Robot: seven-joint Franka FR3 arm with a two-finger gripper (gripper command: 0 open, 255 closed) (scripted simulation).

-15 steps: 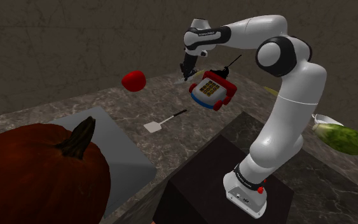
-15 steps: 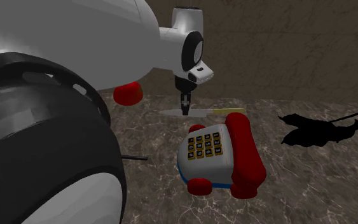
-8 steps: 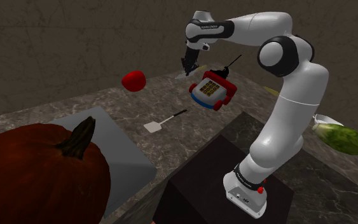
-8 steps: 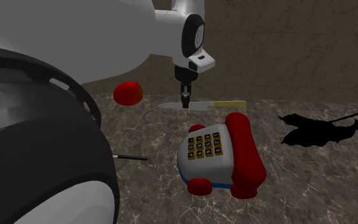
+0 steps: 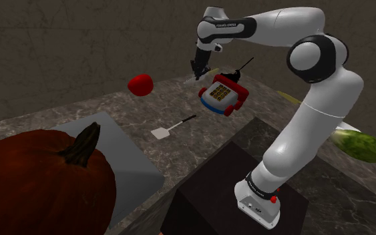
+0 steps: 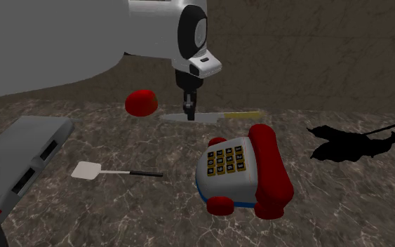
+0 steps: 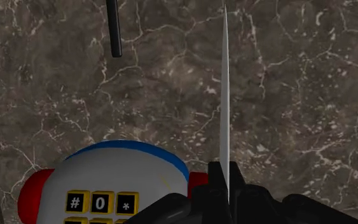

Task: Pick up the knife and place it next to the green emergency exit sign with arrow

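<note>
A dark marbled tabletop (image 6: 343,210) carries a red-and-white toy phone (image 6: 225,167) almost under the hand (image 6: 189,112), a white spatula (image 6: 88,170) with a black handle farther off, and a black ragged shape (image 6: 346,146) well apart from both.

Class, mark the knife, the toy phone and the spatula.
knife (image 6: 206,116): second exterior view, on the blade.
toy phone (image 6: 229,170): second exterior view, on its white face.
spatula (image 6: 87,170): second exterior view, on its white head.

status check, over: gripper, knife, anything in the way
Gripper shut on knife, blade held level above the counter. Toy phone close below the hand; spatula further off.
</note>
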